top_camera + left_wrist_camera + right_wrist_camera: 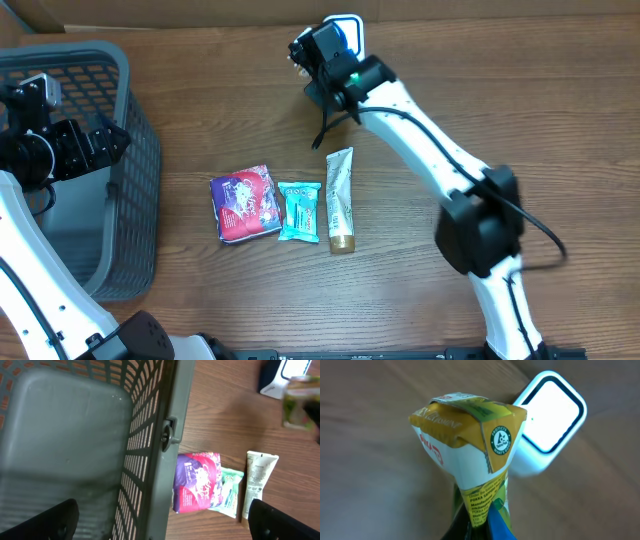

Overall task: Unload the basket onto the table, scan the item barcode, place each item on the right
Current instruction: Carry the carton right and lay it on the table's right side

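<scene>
The item is a yellow and white drink carton (470, 435), and my right gripper (487, 520) is shut on its middle. The carton is held up just left of the white scanner (552, 420) with the dark-rimmed glowing face. In the overhead view my right gripper (318, 58) hangs at the table's far edge beside the scanner (345, 30), and the arm hides the carton there. My left gripper (115, 140) stands open over the grey basket (140, 190) at the left with nothing between its fingers (50, 520). The carton (300, 402) shows blurred in the left wrist view.
Three items lie in a row mid-table: a purple and pink packet (245, 203), a teal packet (299, 211) and a white tube (340, 198). The basket's mesh wall (150, 435) stands just left of them.
</scene>
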You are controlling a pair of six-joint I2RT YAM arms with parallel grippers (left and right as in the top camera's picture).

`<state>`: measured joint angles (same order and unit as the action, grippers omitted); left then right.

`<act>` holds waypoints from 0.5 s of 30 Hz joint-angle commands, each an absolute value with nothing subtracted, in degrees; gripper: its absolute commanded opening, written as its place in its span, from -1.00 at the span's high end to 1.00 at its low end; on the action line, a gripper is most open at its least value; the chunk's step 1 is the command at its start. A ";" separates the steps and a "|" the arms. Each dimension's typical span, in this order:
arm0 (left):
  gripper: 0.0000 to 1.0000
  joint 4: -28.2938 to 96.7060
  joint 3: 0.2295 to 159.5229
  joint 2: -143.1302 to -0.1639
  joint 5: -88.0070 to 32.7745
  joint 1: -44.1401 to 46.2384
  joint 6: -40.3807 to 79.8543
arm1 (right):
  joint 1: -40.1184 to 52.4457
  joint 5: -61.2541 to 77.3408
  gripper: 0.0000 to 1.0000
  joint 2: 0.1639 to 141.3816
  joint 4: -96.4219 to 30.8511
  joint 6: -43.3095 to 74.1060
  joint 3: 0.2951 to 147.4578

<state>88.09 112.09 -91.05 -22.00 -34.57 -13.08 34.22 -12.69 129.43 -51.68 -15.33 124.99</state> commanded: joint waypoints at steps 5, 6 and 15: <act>-0.99 88.03 112.18 -91.39 -21.85 -34.46 -13.28 | 30.52 -0.69 0.93 108.18 -68.03 7.22 126.74; -0.99 88.05 112.18 -91.39 -21.85 -34.46 -13.28 | 28.91 0.38 0.93 106.96 -71.57 9.69 126.74; -0.99 88.03 112.18 -91.39 -21.85 -34.46 -13.28 | 11.07 7.92 0.93 105.58 -88.60 18.28 121.10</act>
